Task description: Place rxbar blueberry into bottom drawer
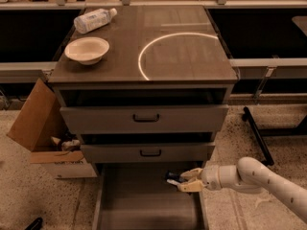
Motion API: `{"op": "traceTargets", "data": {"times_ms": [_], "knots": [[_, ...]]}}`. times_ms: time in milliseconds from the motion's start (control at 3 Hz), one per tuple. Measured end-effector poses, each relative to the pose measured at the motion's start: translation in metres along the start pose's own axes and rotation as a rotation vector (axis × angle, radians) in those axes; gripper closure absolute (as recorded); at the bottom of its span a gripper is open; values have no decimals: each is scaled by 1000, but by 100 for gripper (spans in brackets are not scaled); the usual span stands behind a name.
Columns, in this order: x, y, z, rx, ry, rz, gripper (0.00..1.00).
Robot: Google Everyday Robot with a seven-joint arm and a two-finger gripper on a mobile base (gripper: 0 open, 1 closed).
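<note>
My gripper [184, 181] reaches in from the lower right over the right side of the open bottom drawer [144, 210], a wide plain grey tray pulled out at the foot of the cabinet. Its pale fingers [193, 173] are shut on the rxbar blueberry [173, 178], a small dark blue bar that sticks out to the left of the fingertips. The bar hangs just above the drawer's floor, below the middle drawer's front.
The two upper drawers with black handles [146, 118] are slightly ajar. A white bowl [87, 50] and a clear water bottle [94, 20] lie on the cabinet top. An open cardboard box [41, 128] stands at the left of the cabinet.
</note>
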State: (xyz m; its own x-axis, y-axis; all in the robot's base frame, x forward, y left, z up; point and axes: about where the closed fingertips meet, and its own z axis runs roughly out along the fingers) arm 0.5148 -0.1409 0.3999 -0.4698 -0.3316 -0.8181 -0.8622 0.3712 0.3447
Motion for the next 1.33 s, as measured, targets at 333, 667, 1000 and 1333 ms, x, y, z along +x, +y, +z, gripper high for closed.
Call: {"op": "traceTargets", "data": {"times_ms": [333,667,1000,1333], "knots": [[6,-2,8,-2,13,7,100],[24,-10,30,-15,20,-16,100],[49,-19,56,-27,23,-29,100],[71,-31,80,-43,40,-5,81]]}}
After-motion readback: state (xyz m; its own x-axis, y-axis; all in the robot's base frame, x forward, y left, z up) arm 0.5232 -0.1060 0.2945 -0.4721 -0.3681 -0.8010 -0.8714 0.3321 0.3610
